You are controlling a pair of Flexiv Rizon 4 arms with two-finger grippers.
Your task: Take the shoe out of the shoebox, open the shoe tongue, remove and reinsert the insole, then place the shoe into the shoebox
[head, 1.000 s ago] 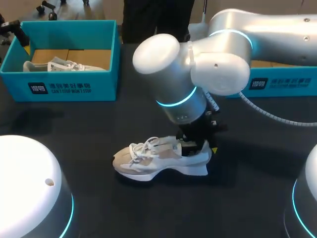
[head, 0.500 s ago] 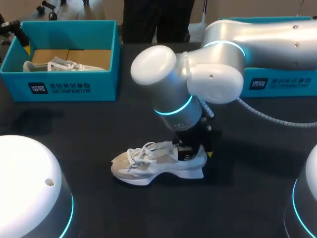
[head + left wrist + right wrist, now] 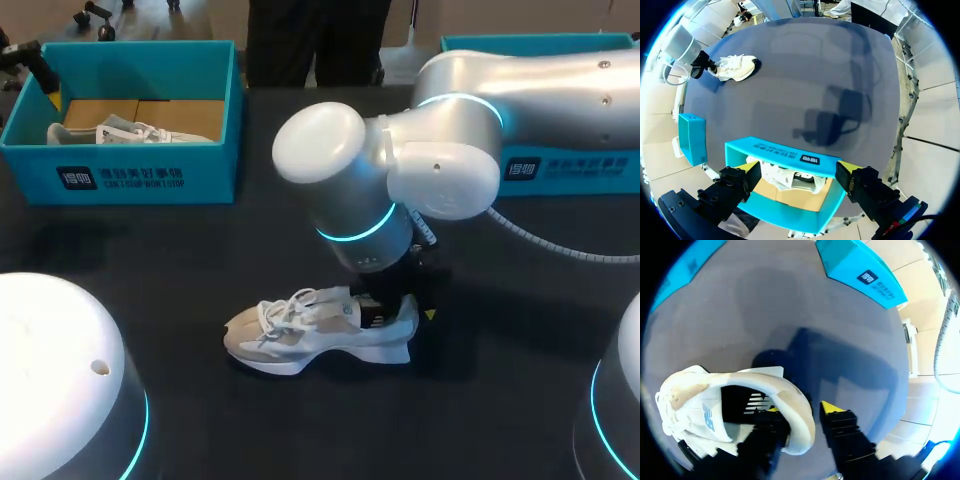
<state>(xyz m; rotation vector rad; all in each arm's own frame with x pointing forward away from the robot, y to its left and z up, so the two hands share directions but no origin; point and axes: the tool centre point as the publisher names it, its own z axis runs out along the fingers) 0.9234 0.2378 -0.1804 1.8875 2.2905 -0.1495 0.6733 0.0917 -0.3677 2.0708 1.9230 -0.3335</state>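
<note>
One white shoe (image 3: 300, 335) on the dark matte tabletop (image 3: 150, 260), a little nearer the near edge than the middle. Upright on a thick, wavy-edged sole, toe toward the left edge, heel toward the right. Soft mesh and beige suede-like patches on the upper, loose white laces bunched over the tongue, a dark insole showing inside. Being released at the heel by the right gripper (image 3: 802, 409): one yellow-tipped finger down inside the opening, the other outside, the padded heel collar loose between them. Above it, the right arm's smooth, rounded silver-white housings with a glowing cyan ring, reaching in from the right edge. At the far left corner, the open teal shoebox (image 3: 140, 175): rectangular, with straight cardboard walls and a plain brown floor. Inside it, a second shoe (image 3: 130, 132) of the same pale make. Above that box, the left gripper (image 3: 799, 167), black blocky fingers with yellow tips spread wide apart. Along the far right edge, a second teal box (image 3: 570, 165), partly hidden behind the arm.
</note>
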